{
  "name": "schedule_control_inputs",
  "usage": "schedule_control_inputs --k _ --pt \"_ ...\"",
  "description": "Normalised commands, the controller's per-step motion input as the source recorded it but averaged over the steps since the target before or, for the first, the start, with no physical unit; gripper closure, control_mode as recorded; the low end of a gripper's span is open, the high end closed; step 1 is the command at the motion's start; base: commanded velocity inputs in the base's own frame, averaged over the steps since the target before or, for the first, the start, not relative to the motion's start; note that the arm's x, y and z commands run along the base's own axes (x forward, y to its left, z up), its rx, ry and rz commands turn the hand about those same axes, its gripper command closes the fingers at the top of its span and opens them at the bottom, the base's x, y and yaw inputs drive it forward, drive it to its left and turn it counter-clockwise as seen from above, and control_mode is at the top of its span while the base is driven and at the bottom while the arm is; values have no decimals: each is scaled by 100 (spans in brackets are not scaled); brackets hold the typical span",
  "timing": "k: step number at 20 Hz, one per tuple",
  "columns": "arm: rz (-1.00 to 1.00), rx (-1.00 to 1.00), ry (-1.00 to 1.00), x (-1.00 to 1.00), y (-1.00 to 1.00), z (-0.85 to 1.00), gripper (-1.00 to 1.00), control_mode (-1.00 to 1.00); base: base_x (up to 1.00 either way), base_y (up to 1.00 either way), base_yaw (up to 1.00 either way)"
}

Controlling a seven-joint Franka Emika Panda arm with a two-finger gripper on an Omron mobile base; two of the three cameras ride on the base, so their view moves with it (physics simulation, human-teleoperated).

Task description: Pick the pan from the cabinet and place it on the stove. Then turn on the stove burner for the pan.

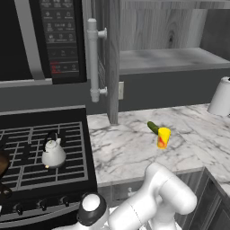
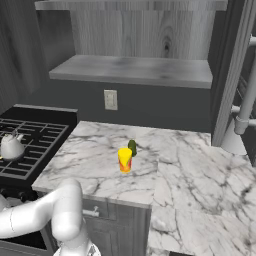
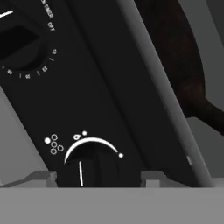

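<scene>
The stove (image 1: 27, 117) has black grates and a row of knobs (image 1: 42, 204) along its front. The dark-brown pan (image 1: 2, 164) rests on the grates at the picture's left edge, and it appears as a dark mass (image 3: 183, 65) past the stove's front rail. My gripper (image 3: 98, 178) is open right at the front panel. Its two fingertips (image 3: 41, 178) stand on either side of one black knob (image 3: 89, 168), whose white line points toward me. The cabinet (image 1: 170, 58) stands open with a bare shelf (image 2: 135, 70) and its door (image 1: 112, 58) swung out.
A small white kettle (image 1: 53, 152) sits on the grates right of the pan. The black microwave (image 1: 40, 40) hangs above the stove. A yellow-and-red item with a green piece (image 1: 163, 137) lies on the marble counter (image 2: 190, 170). A white jug kettle stands at the far right.
</scene>
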Motion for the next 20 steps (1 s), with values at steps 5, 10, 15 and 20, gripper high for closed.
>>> schedule_control_inputs --k 5,10,15,20 --pt "0 0 0 -57 12 0 -100 -100 0 0 0" --pt "0 0 0 -57 18 0 -100 -100 0 0 0" --pt "0 0 0 -62 13 0 -100 -100 0 0 0" --pt "0 0 0 -52 12 4 -100 -100 0 0 0"
